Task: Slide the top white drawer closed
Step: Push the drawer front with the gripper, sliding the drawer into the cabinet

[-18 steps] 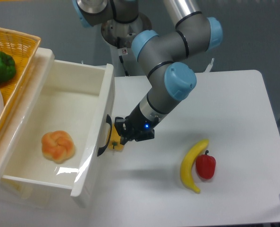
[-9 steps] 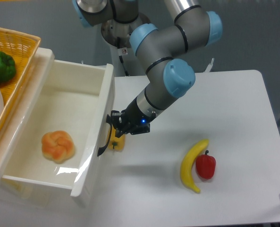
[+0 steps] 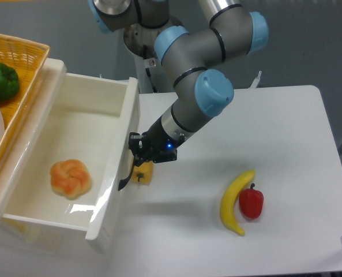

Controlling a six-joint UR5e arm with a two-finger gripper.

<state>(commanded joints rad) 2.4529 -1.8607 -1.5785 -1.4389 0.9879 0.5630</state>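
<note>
One top white drawer point(image 3: 72, 150) pulled open; end effector point(image 3: 137, 151) against its front handle, finger state unclear.

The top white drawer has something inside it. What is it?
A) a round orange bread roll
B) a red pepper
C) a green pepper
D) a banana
A: a round orange bread roll lies on the floor of the open top white drawer; the banana and red pepper are out on the table, and the green pepper sits in the yellow basket.
</note>
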